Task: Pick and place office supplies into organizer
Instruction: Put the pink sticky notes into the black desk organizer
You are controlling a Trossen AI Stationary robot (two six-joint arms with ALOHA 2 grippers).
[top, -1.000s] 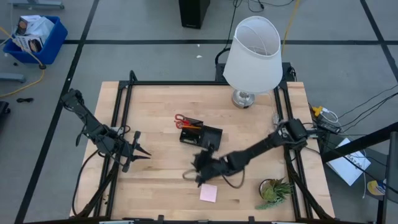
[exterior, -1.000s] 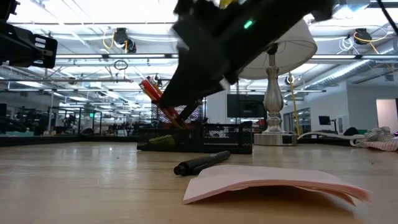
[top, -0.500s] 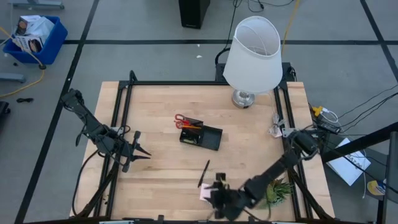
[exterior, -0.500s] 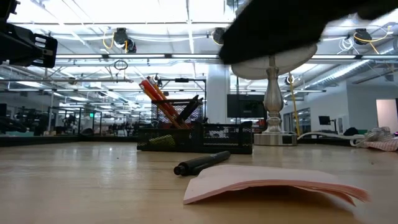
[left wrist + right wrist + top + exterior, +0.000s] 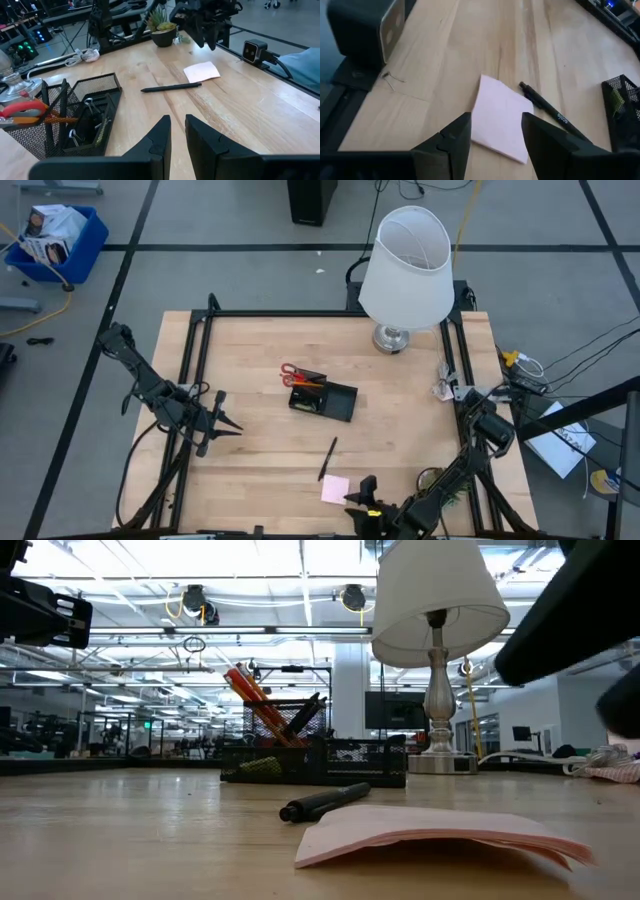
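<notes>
1. The right claw [image 5: 362, 498] hovers at the near edge of the tabletop [image 5: 250, 470], its fingers partly open and empty. It points at the pink sticky-note pad [image 5: 502, 119], which probably makes the pad the next thing to pick.
2. The pad lies flat near the front edge, a thin stack with one corner slightly lifted; being so low, it may need a grasp from the side.
3. Just beyond it lies a black pen [image 5: 327, 458], slim and loose, apart from the pad.
4. In mid-table stands the organizer [image 5: 323, 396], black mesh, its taller section already holding red-handled scissors [image 5: 292, 375], orange pencils [image 5: 250, 695] and pens; binder clips [image 5: 88, 107] sit in a low tray.
5. The left claw [image 5: 222, 424] waits at the left side, open a narrow gap, holding nothing.
6. A lamp [image 5: 404, 270] stands at the far edge.
</notes>
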